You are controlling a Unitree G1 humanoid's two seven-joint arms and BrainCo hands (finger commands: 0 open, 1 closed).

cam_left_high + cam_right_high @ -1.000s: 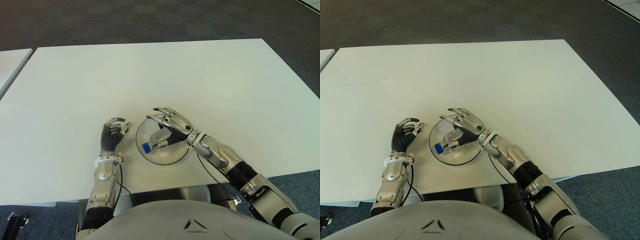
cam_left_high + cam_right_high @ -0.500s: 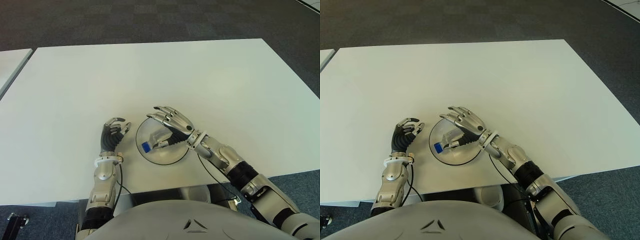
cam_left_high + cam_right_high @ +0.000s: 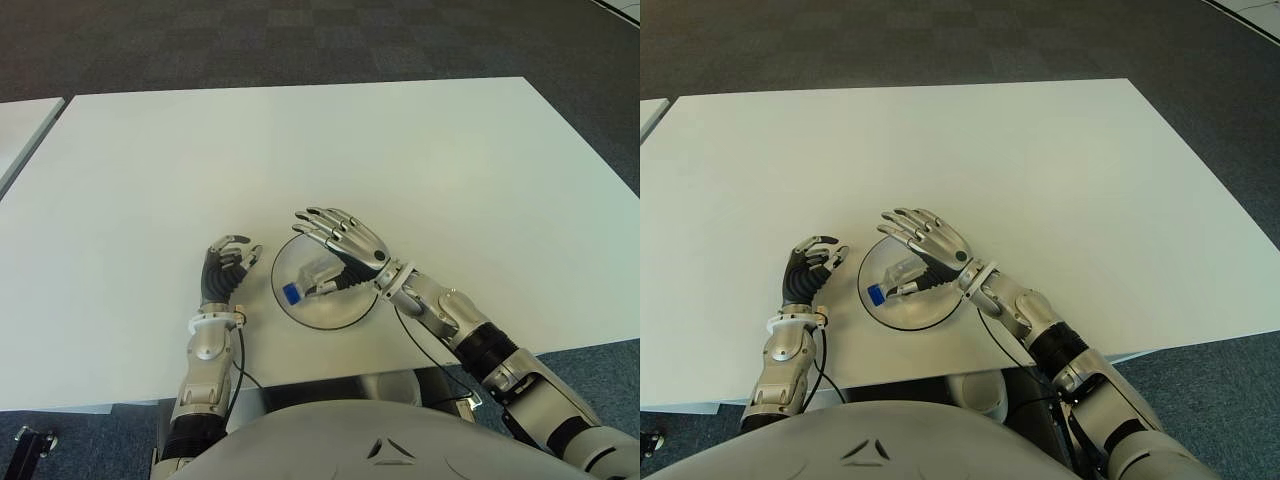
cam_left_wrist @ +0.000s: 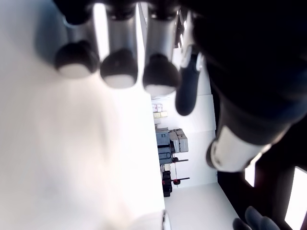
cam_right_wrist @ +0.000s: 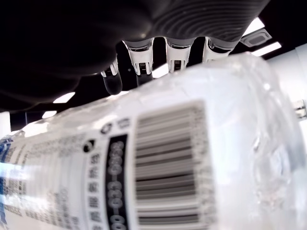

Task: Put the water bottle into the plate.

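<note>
Item: clear plastic water bottle w/ blue cap (image 3: 305, 281), lying on its side in round grey plate (image 3: 345, 311) on white tabletop (image 3: 300, 150).

Right hand (image 3: 340, 245): over bottle, fingers spread, grip released.

Left hand (image 3: 225, 268): beside plate, curled, empty.

We judge placement done; only withdrawal left.

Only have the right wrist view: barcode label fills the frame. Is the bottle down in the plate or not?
Observer: Yes. The water bottle lies on its side inside the plate, near the front edge of the table.
Operator: Which way is the cap?
Observer: The blue cap points to the robot's left, towards the left robot hand, which shows beside the plate with its fingers curled, holding nothing.
Operator: Right hand off it?
Observer: The right robot hand is over the bottle with its fingers spread, not wrapped round it. I cannot tell whether the thumb touches it.
</note>
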